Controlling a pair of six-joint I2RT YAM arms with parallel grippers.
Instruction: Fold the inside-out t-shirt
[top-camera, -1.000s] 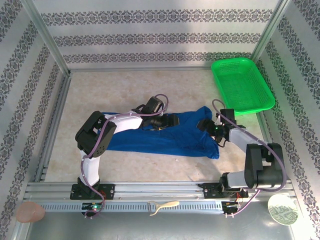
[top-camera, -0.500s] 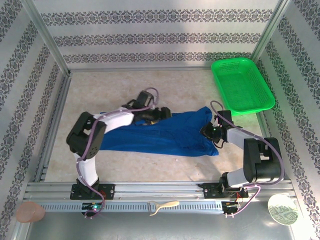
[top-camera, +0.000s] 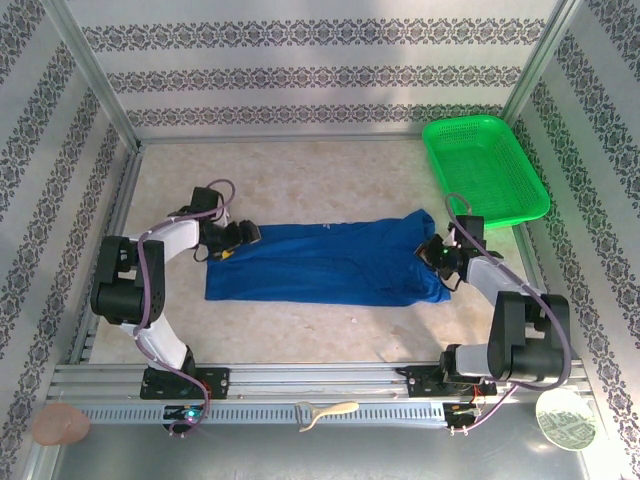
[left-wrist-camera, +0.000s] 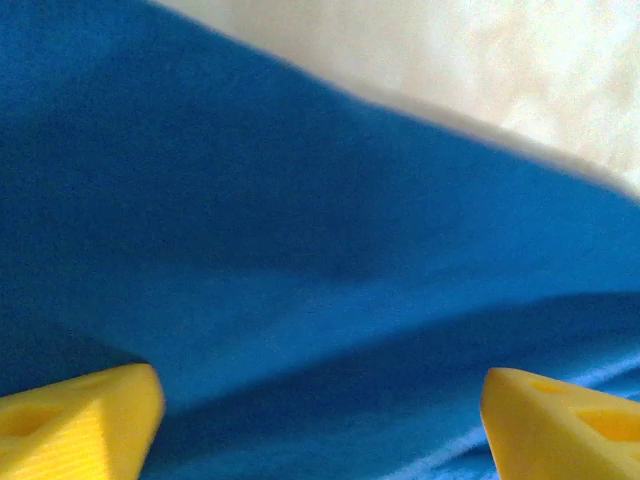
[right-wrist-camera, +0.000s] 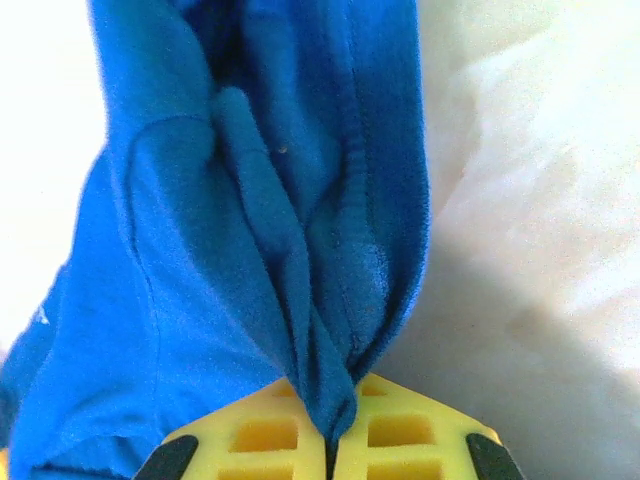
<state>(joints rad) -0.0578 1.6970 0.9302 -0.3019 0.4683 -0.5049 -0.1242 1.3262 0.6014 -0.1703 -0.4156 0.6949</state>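
At the middle of the worktop (top-camera: 300, 180), the wrinkly royal-blue cloth t-shirt (top-camera: 320, 265) is pinched at its right end by the clenched right gripper (right-wrist-camera: 330, 445) (the left gripper (top-camera: 245, 236) gapes empty over the other end), so any pull may drag it askew.

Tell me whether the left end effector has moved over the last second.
Yes. The left end effector has moved left across the t-shirt, away from the green basket, to the shirt's left end.

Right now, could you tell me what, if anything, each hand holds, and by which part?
The right hand pinches the t-shirt by a bunched fold at its right end; the left hand is open, empty.
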